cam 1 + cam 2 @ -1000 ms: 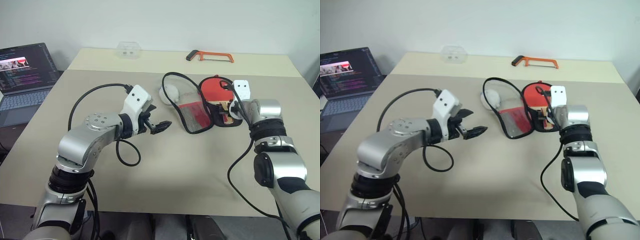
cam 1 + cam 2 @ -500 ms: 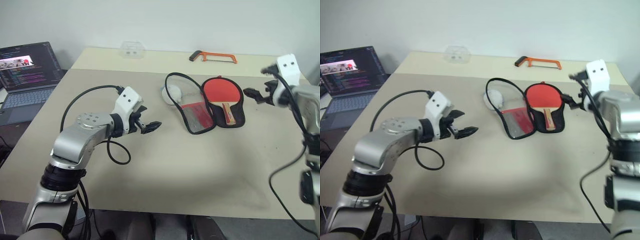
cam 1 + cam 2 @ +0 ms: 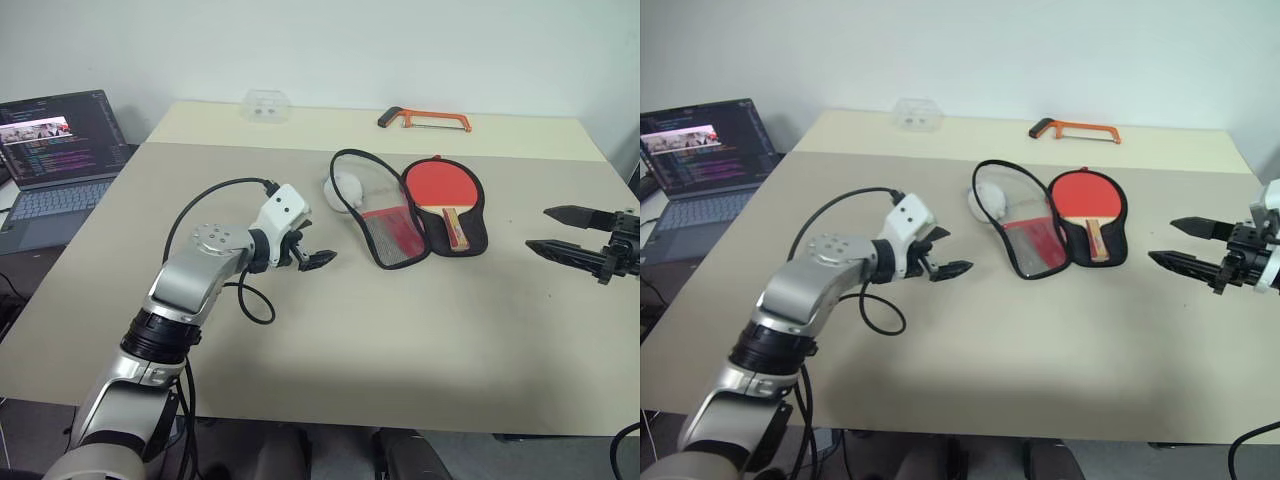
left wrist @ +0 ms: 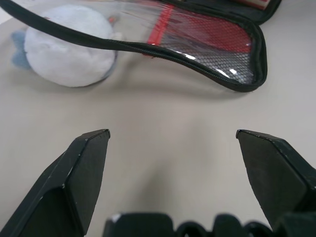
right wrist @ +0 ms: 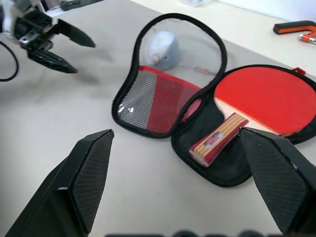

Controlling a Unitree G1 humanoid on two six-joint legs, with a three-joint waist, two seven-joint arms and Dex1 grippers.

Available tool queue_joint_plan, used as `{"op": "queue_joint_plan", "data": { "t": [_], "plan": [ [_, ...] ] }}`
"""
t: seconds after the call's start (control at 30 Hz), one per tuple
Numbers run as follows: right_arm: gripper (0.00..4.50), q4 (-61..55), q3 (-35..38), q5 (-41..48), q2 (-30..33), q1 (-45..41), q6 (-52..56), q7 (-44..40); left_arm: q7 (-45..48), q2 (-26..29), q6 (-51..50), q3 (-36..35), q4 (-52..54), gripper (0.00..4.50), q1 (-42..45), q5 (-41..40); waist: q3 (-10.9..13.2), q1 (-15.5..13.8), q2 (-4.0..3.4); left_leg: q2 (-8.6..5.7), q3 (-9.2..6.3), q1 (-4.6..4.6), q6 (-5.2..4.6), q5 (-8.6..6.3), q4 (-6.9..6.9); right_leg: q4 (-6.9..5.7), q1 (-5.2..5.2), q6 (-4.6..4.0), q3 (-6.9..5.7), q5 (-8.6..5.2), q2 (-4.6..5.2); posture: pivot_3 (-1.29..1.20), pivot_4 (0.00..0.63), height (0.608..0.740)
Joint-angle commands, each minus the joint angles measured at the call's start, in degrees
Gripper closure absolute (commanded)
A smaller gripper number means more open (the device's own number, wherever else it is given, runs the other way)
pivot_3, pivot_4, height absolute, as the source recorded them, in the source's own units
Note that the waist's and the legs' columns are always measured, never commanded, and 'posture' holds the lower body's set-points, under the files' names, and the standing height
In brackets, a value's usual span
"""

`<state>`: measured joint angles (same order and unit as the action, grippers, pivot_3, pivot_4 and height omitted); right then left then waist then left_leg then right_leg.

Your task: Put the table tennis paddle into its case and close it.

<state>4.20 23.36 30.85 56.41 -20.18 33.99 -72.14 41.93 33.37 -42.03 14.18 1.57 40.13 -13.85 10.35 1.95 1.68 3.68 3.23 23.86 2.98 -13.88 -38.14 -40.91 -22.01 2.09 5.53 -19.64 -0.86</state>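
The case (image 3: 478, 237) lies open in the middle of the table, its lid (image 3: 385, 222) of clear plastic and mesh folded out to the left. In the black-lined right half rests the table tennis paddle (image 3: 440, 185), red face up, handle (image 5: 218, 139) toward me. My left gripper (image 3: 318, 249) hovers open just left of the lid (image 4: 212, 42), with nothing between its fingers (image 4: 86, 165). Well to the right of the case, my right gripper (image 3: 537, 228) is open and empty, pointing at the case.
A white soft ball (image 3: 343, 187) sits behind the lid's far left edge. An orange hacksaw (image 3: 422, 118) and a clear plastic box (image 3: 266, 103) lie at the table's back. An open laptop (image 3: 55, 150) stands off the left side.
My right gripper has drawn back from over the paddle's handle toward the table's right edge, leaving the paddle in the case. The left gripper has edged a little closer to the lid.
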Motion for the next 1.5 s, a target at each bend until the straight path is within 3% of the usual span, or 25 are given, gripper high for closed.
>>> {"op": "queue_joint_plan", "data": {
  "t": [0.03, 0.13, 0.43, 0.47, 0.77, 1.07, 1.5],
  "plan": [
    [0.01, -1.7, 1.9, 1.2, 1.2, -0.3, -1.8, 0.6, 0.2, -0.8, 0.7, -0.1, -0.5, 0.18, 2.0, 1.4, 0.0, 0.0, 0.0, 0.0, 0.0, 0.0, 0.0, 0.0, -0.01, 0.0, 0.01, 0.0, 0.01, 0.0, 0.0, 0.0, 0.15, 0.74],
    [0.0, -2.5, 1.9, 1.3, 1.2, 0.4, -2.0, 0.7, -0.2, -1.2, 0.9, 0.7, -2.7, 0.9, 2.7, 3.4, 0.0, 0.0, 0.0, 0.0, -0.01, 0.0, 0.01, 0.01, -0.01, 0.01, 0.01, 0.0, 0.0, 0.0, 0.0, 0.0, 0.15, 0.74],
    [0.0, -4.0, 2.4, 3.0, 1.8, 1.4, -1.5, 0.6, -0.9, -5.7, 4.2, 1.9, -10.7, 4.32, 6.3, 7.8, 0.0, -0.3, 0.0, -0.02, -0.02, 0.03, 0.05, 0.03, -0.01, 0.04, 0.02, 0.0, -0.02, 0.0, 0.01, 0.0, 0.15, 0.74],
    [0.0, -4.1, 2.4, 3.1, 1.8, 1.4, -1.4, 0.6, -1.1, -6.6, 4.9, 2.0, -12.1, 4.49, 6.9, 8.1, 0.0, -0.3, 0.0, -0.02, -0.02, 0.03, 0.05, 0.03, 0.0, 0.04, 0.02, 0.0, -0.02, 0.0, 0.01, 0.0, 0.15, 0.74],
    [0.0, -5.9, 3.1, 4.1, 1.3, 2.0, -0.9, 2.2, -2.3, -14.5, 10.1, 3.8, -23.5, 4.49, 11.8, 12.2, 0.0, -0.2, 0.0, -0.03, 0.0, 0.02, 0.1, 0.06, 0.0, 0.04, 0.03, 0.0, -0.01, 0.0, 0.01, 0.0, 0.15, 0.74],
    [0.0, -9.0, 5.5, 5.7, 1.5, 5.0, 0.2, 5.0, -3.8, -20.2, 11.6, 3.5, -24.3, 4.49, 11.7, 13.3, 0.0, -0.2, 0.01, -0.04, 0.0, 0.03, 0.15, 0.09, 0.03, 0.06, 0.03, 0.01, 0.0, 0.0, 0.01, 0.0, 0.15, 0.74],
    [0.0, -11.9, 7.9, 6.5, 1.2, 8.3, 0.6, 7.9, -20.0, -34.7, 29.3, 0.2, -38.8, 4.49, 22.9, 16.7, 0.0, -0.3, 0.02, -0.1, 0.0, 0.04, 0.05, 0.03, 0.08, 0.11, 0.05, 0.02, 0.01, 0.0, 0.01, 0.0, 0.15, 0.74]
  ]
}}
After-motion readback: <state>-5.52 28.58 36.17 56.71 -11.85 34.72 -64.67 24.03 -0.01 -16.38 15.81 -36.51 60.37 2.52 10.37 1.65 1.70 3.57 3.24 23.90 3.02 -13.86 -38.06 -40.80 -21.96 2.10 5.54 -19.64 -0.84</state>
